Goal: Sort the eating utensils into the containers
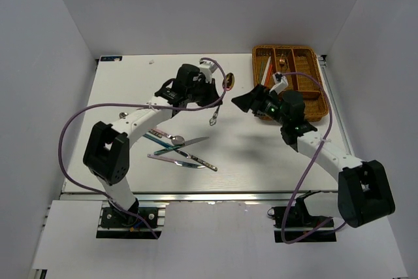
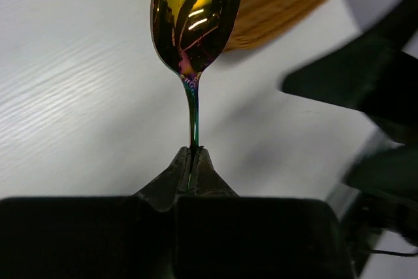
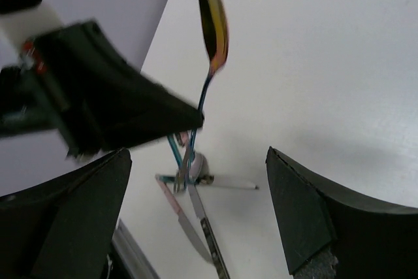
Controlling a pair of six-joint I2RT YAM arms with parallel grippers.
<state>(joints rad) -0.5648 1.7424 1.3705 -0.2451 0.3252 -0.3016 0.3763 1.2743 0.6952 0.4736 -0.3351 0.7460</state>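
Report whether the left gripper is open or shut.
Shut on the iridescent spoon: the left gripper has its jaws pressed together around the thin handle, with the bowl standing out beyond them.

Lab robot cell: plain white walls [image 1: 39, 63] around white table [image 1: 241, 161].

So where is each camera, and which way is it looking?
Top external: high behind the robot, looking down at the table; the left arm and right arm show, bases included.
Left wrist: on the left arm, looking past the left gripper, shut on the spoon, toward the wicker tray.
Right wrist: on the right arm, looking through the open right gripper at the utensil pile.
Shared: all three views show the spoon.
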